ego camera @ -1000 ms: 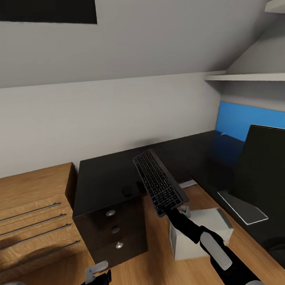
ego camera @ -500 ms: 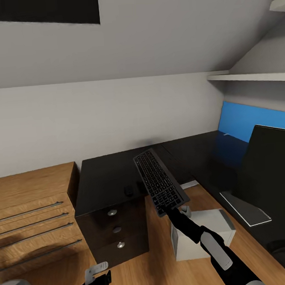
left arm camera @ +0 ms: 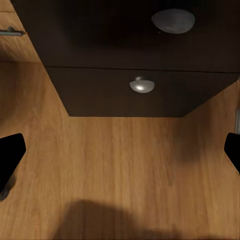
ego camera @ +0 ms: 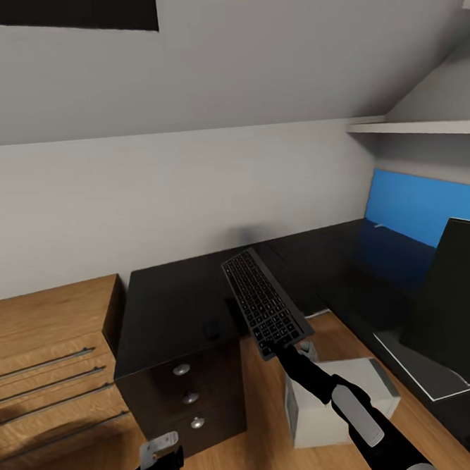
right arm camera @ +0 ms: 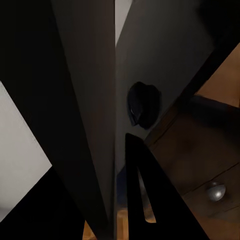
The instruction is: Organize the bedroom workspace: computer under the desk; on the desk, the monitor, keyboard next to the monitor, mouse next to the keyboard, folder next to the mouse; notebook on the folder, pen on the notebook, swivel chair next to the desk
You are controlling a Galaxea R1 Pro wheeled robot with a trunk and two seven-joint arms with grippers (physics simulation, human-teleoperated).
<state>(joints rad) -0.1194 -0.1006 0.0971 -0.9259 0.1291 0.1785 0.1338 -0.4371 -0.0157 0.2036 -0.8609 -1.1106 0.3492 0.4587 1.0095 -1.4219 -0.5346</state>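
I count one keyboard [ego camera: 265, 305], one mouse [ego camera: 211, 329], one monitor [ego camera: 459, 295] and one computer [ego camera: 340, 403], and three round silver knobs down the bench [ego camera: 170, 304] drawers. My right arm reaches forward and up from the lower right of the head view, and its right claw [ego camera: 278, 346] is clamped on the near end of the keyboard, which hangs tilted in the air over the bench's front edge, well above the wood floor. In the right wrist view the keyboard's dark edge runs between the fingers, with the mouse [right arm camera: 143, 105] lying on the bench top beyond it. The monitor stands on the bench's right-hand wing, its foot near the edge. The grey computer sits on the floor under my right forearm. My left arm hangs low; the left claw [left arm camera: 120, 150] is spread apart, empty, over the floor facing the lowest drawers. A wooden cabinet [ego camera: 46, 349] stands just beside the bench.
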